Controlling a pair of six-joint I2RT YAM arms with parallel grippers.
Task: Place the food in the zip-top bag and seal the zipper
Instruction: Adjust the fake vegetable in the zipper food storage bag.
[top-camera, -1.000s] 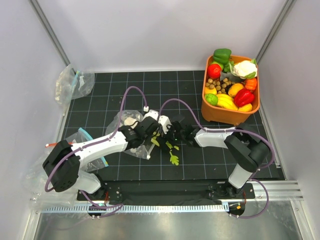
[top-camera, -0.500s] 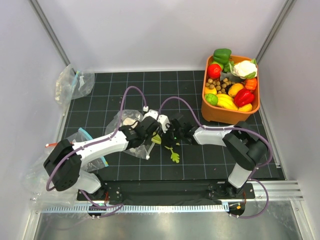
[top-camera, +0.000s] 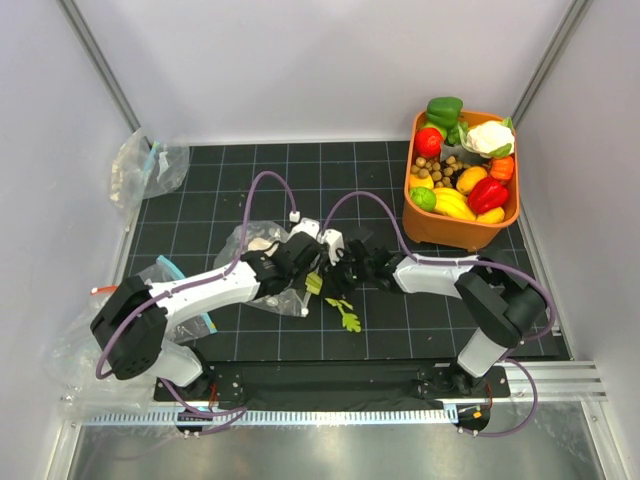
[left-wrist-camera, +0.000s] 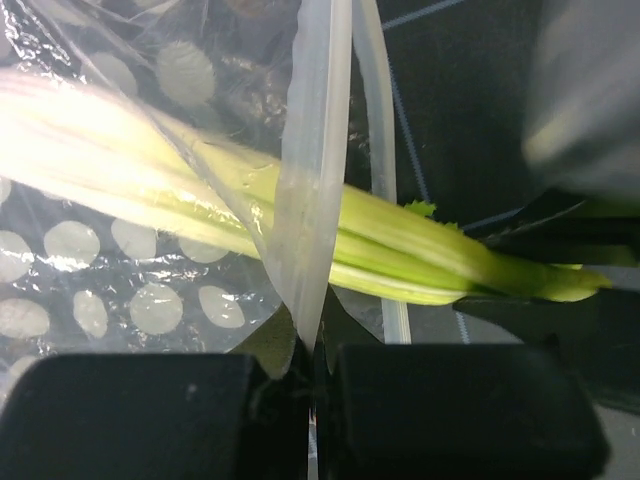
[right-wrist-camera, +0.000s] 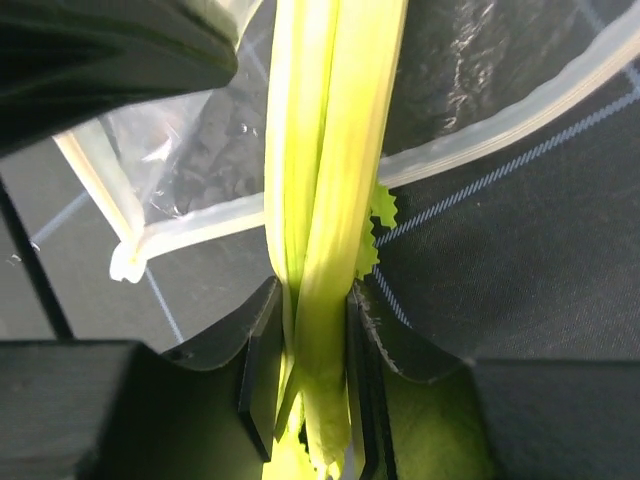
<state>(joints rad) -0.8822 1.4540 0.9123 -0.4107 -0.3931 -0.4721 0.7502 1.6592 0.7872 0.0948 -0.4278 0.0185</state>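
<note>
The celery stalk (left-wrist-camera: 400, 240) lies partway through the mouth of the zip-top bag (left-wrist-camera: 120, 290). Its pale end shows through the white-dotted film, and its greener length sticks out over the black gridded tabletop (top-camera: 420, 320). In the overhead view the leafy end (top-camera: 348, 318) trails on the mat toward the arm bases, outside the bag.

The right claw (right-wrist-camera: 312, 370) is pinching the stalk, one finger pressed against each side of it, just short of the bag's opening. The zipper (left-wrist-camera: 312, 180) is unsealed: its two pale strips stand apart and the stalk passes between them. The left claw (left-wrist-camera: 312, 385) is pressed together on one of these strips, holding that edge of the mouth up from the mat.

Both claws meet near the middle of the tabletop, close beside each other. Well apart at the far right stands an orange basket (top-camera: 425, 225) heaped with toy produce. A crumpled clear bag (top-camera: 145, 165) lies in the far left corner, and another (top-camera: 165, 275) lies by the left arm.
</note>
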